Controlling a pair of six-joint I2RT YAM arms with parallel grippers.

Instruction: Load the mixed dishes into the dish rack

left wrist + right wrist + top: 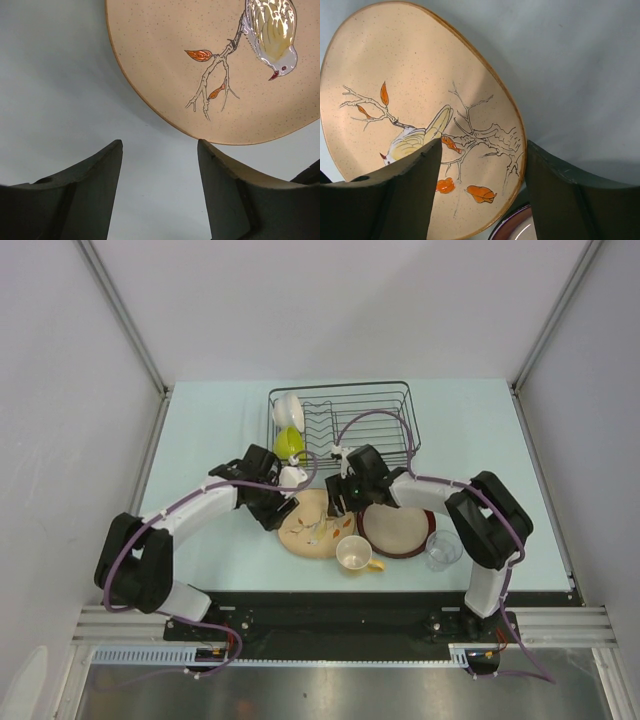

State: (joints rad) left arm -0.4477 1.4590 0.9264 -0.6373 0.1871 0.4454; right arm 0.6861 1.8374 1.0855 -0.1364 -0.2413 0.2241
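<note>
Reporting two of six items racked: white bowl (286,406) and lime-green bowl (290,443) are standing at the 9 o'clock end of the dish rack (385,415). Four are lying on the bench (210,420) awaiting loading: beige leaf-patterned plate (312,530), dark-red-rimmed tan plate (400,530) at its 3 o'clock, cream cup (354,554) at its 5 o'clock, and clear glass (440,548) beyond. My right end effector (484,145) is straddling the leaf plate's rim, open, not gripping. My left end effector (160,142) is hovering open at its edge.
</note>
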